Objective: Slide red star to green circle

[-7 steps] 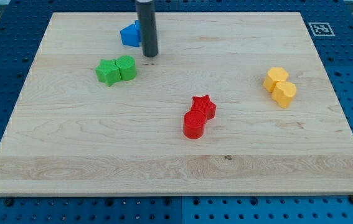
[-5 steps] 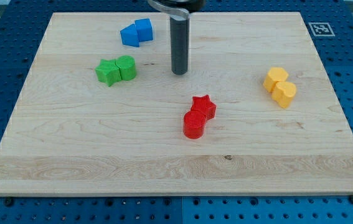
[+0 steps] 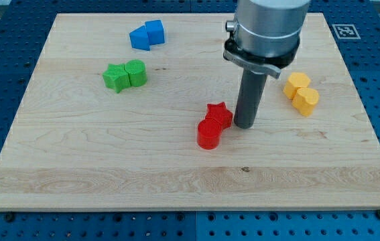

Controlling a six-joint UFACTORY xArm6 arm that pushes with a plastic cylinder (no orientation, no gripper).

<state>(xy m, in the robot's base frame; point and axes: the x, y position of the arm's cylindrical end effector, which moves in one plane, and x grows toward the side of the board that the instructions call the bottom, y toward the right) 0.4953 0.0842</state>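
The red star (image 3: 219, 114) lies near the board's middle, touching a red cylinder (image 3: 209, 134) just below and left of it. My tip (image 3: 244, 125) stands on the board just to the right of the red star, a small gap apart. The green circle (image 3: 136, 72) sits at the upper left, touching a green star (image 3: 116, 77) on its left. The arm's grey body (image 3: 267, 30) hangs over the upper right of the board.
Two blue blocks (image 3: 146, 34) lie together near the top left. Two yellow blocks (image 3: 301, 93) lie together at the right. The wooden board (image 3: 76, 167) rests on a blue perforated table; a marker tag (image 3: 345, 31) sits past its top right corner.
My tip has moved from beside the blue blocks at the top left, down and right across the board, to just right of the red star. No block has moved.
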